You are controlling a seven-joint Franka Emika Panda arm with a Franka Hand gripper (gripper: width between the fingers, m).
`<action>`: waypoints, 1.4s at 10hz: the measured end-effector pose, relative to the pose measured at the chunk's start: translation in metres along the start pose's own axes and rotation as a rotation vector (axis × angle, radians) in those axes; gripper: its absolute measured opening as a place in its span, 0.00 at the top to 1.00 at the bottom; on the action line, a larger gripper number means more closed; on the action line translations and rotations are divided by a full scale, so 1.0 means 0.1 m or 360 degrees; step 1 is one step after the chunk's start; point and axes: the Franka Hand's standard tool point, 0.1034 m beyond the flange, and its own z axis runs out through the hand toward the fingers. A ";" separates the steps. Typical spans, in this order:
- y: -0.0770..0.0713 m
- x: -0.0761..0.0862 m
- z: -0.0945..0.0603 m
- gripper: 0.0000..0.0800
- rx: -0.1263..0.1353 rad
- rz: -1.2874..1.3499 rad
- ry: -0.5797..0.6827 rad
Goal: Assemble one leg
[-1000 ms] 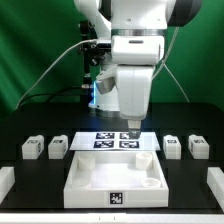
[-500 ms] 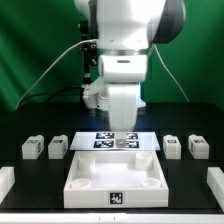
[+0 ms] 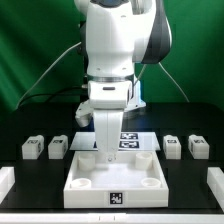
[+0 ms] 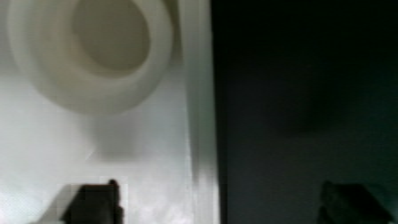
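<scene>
marker board (image 3: pixel 140 140) partly hidden, wrist view blurred

I list: arm shell (image 3: pixel 110 40), smooth glossy white plastic; pieces (image 3: pixel 32 148) at nine and three o'clock of the tray part (image 3: pixel 85 195), matt white plastic; tray part, same matt white; table (image 3: pixel 30 172), matt black.

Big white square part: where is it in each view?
Exterior view: white square part low centre, below the arm.
Wrist view: fills about half the frame, seen past the open pincer.
Shared landmark: a round corner socket; which corner in the exterior view is unclear.
</scene>
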 end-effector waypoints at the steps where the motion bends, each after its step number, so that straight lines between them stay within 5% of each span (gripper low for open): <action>1: 0.00 0.00 0.00 0.41 0.0002 0.0000 0.0000; 2: -0.01 0.00 0.01 0.67 0.0003 0.0000 0.0000; 3: -0.01 0.00 0.01 0.67 0.0003 0.0000 0.0000; 4: -0.01 0.00 0.01 0.91 0.0003 0.0001 0.0000; 14: 0.06 0.05 -0.01 0.93 -0.0007 -0.0008 0.0004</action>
